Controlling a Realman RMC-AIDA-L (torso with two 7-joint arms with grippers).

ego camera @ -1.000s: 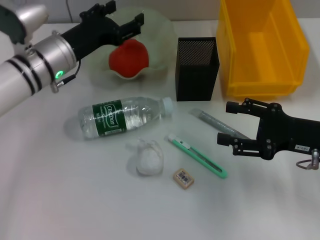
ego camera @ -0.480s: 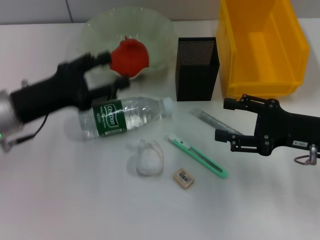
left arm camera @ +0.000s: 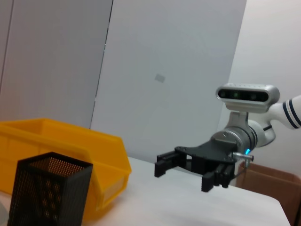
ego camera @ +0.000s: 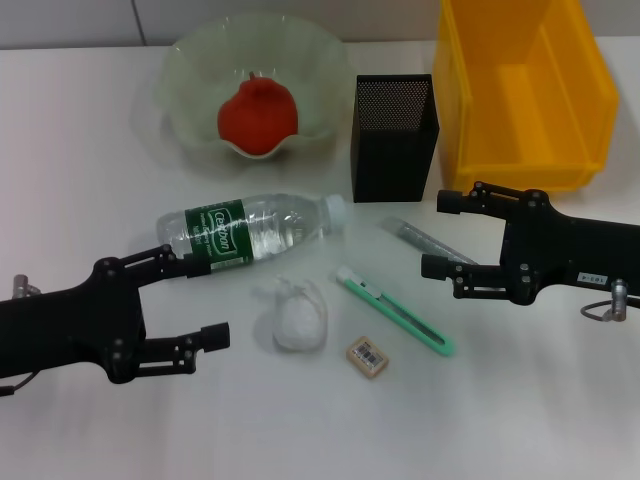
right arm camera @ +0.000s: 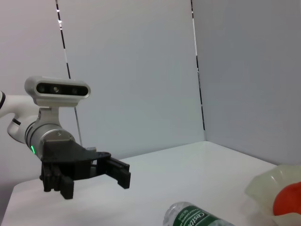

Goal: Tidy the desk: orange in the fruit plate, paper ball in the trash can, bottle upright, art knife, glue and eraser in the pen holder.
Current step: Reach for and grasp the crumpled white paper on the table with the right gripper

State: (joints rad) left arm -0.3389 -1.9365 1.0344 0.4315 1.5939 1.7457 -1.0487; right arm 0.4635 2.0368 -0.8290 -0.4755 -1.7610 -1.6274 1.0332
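Two black robot arms reach inward over a white table (ego camera: 80, 420), both low and roughly level, each end effector spread apart and empty. The left end effector (ego camera: 195, 300) hangs just left of the crumpled white paper ball (ego camera: 295, 318), its upper finger beside the green label of the clear plastic water bottle (ego camera: 245, 232), which lies on its side above the ball. The right end effector (ego camera: 440, 234) hovers to the right of the ball, close to a clear tube of glue (ego camera: 420, 237) that lies below its fingers' tips. The green art knife (ego camera: 395, 312) rests diagonally just right of the ball, and the small tan eraser (ego camera: 366, 356) sits below and right of it. Farther back from the ball, the orange-red fruit (ego camera: 258, 115) sits in the pale green scalloped fruit plate (ego camera: 190, 70); the black mesh pen holder (ego camera: 394, 136) stands upright, with the yellow plastic bin (ego camera: 525, 95) at its right.
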